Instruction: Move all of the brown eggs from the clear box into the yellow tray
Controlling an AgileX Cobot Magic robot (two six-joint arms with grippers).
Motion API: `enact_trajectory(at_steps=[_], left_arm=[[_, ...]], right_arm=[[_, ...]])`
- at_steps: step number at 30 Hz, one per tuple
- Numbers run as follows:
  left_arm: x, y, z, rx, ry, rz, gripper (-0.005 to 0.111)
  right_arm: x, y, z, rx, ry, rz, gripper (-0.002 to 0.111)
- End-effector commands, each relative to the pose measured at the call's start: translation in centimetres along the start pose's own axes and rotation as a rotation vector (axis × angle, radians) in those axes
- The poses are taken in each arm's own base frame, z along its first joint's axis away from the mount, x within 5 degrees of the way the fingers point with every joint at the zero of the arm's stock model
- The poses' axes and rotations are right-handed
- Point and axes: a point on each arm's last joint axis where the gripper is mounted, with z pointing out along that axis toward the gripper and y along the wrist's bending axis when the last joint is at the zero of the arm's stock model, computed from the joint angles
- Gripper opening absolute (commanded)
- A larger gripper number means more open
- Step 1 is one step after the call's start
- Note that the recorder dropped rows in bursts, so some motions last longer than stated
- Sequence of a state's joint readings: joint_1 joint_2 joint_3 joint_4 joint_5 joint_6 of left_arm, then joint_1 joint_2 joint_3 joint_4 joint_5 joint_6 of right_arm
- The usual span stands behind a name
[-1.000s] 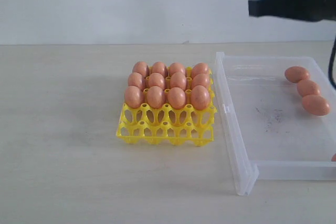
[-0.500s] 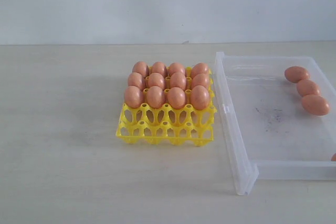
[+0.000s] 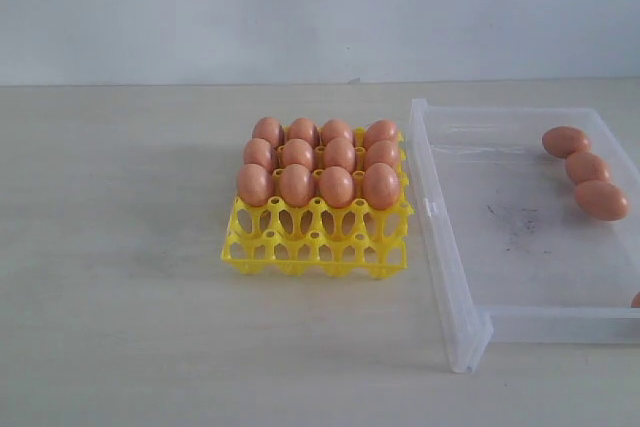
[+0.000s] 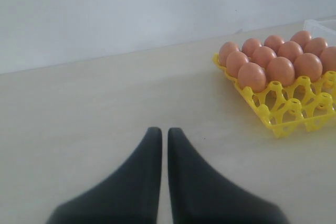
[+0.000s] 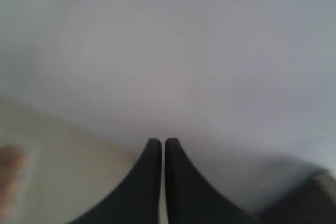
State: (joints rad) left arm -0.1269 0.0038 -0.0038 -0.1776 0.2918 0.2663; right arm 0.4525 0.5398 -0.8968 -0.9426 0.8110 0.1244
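Note:
The yellow tray stands mid-table with several brown eggs filling its three back rows; its front row of cups holds none. To its right lies the clear box, with three brown eggs lined along its far right side and a sliver of another at the picture's right edge. Neither arm shows in the exterior view. In the left wrist view my left gripper is shut and empty above bare table, the tray off to one side. My right gripper is shut, empty, facing the wall.
A pale wall runs behind the table. Dark smudges mark the box floor. Bare tabletop stretches left of the tray and in front of it. A blurred orange shape sits at the edge of the right wrist view.
The right arm, seen at the upper right a second ago, has left the exterior view. Eggs, tray and box have not moved.

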Motion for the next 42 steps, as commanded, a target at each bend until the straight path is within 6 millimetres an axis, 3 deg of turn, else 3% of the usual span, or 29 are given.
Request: enact_trajectory(at_steps=[1,3,7,10,13,16,20,24,28,35,39,42], left_arm=[[0.0,0.0,0.0,-0.007,-0.007,0.006,0.004],[0.0,0.0,0.0,-0.007,-0.007,0.006,0.004],[0.0,0.0,0.0,-0.007,-0.007,0.006,0.004],[0.0,0.0,0.0,-0.007,-0.007,0.006,0.004],[0.0,0.0,0.0,-0.007,-0.007,0.006,0.004],[0.0,0.0,0.0,-0.007,-0.007,0.006,0.004],[0.0,0.0,0.0,-0.007,-0.007,0.006,0.004],[0.0,0.0,0.0,-0.007,-0.007,0.006,0.004],[0.0,0.0,0.0,-0.007,-0.007,0.006,0.004],[0.0,0.0,0.0,-0.007,-0.007,0.006,0.004],[0.0,0.0,0.0,-0.007,-0.007,0.006,0.004],[0.0,0.0,0.0,-0.007,-0.007,0.006,0.004]], right_arm=[[-0.1,6.4,4.3,-0.350,0.411,-0.024,0.000],[-0.2,9.6,6.4,-0.445,0.618,-0.114,0.000],[-0.3,15.2,10.7,-0.616,0.766,-0.323,0.000],[0.2,17.2,12.6,-0.762,0.841,-0.357,0.000],[-0.2,18.4,13.5,-1.084,0.788,-0.185,0.000],[-1.1,17.8,14.5,-1.296,0.568,0.017,0.000],[-0.7,14.9,16.8,-1.165,0.424,0.186,0.000],[1.0,12.2,19.0,-0.901,0.434,0.153,0.000],[2.4,11.4,19.9,-0.789,0.489,-0.026,0.000],[4.3,13.1,22.0,-0.853,0.498,-0.226,0.010],[7.2,14.7,24.0,-0.896,0.608,-0.391,0.030],[8.5,15.7,25.8,-0.828,0.617,-0.398,0.049]])
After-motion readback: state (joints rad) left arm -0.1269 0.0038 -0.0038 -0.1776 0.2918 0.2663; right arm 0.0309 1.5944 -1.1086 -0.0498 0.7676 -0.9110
